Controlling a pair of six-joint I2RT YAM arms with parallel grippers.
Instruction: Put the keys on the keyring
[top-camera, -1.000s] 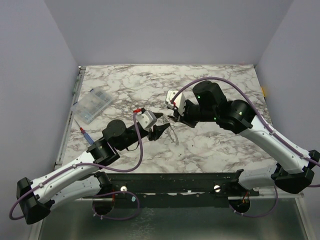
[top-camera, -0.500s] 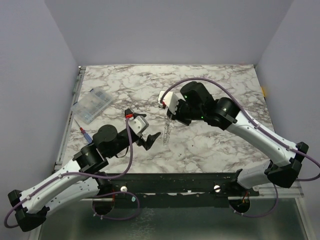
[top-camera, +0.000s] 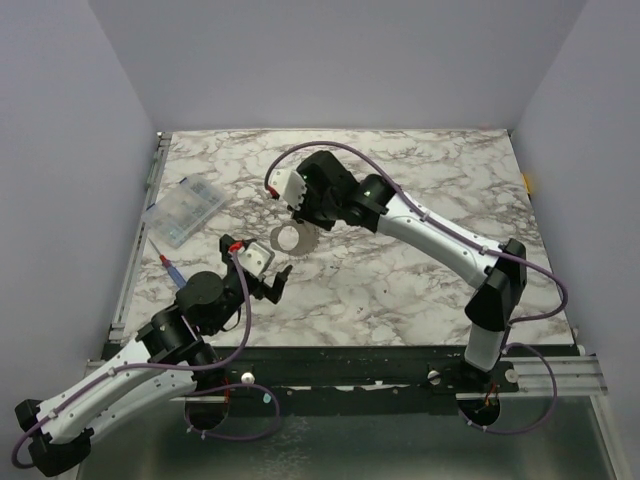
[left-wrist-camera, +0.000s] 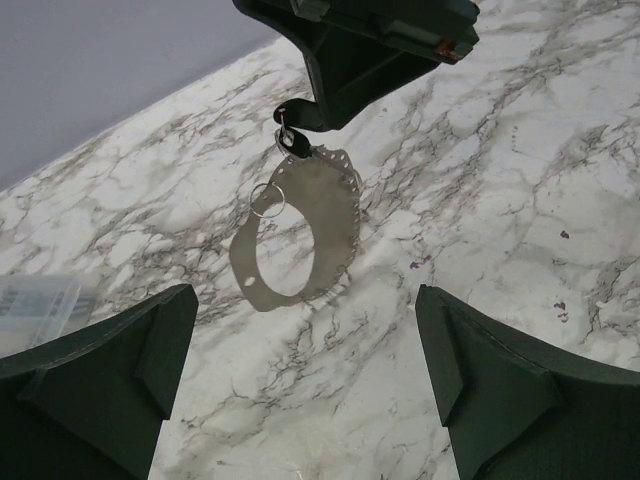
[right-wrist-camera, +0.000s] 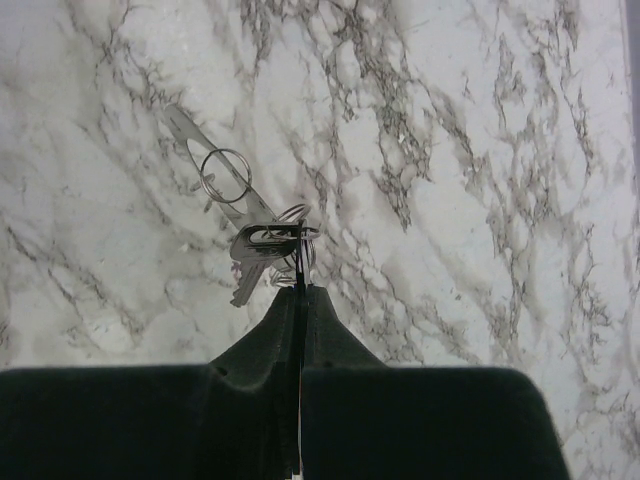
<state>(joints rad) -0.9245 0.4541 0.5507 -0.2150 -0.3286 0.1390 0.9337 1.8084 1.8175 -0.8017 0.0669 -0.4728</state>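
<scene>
Risk of drop: your right gripper (right-wrist-camera: 298, 285) pinches just the top edge of the keyring (left-wrist-camera: 342, 222), which hangs over the bench (top-camera: 420, 290) with the key (right-wrist-camera: 247, 266) at the tips, while your left gripper (top-camera: 272, 281) stands spread and empty nearby, so any swing could shake it loose.

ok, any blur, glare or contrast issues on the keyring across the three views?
Left wrist: keyring crisp, no glare; left fingers dark, with little detail, in the bottom corners. Right wrist: right gripper a near-black silhouette, keyring almost edge-on, keys legible. Top external: keyring small, low contrast against the marble table.
</scene>
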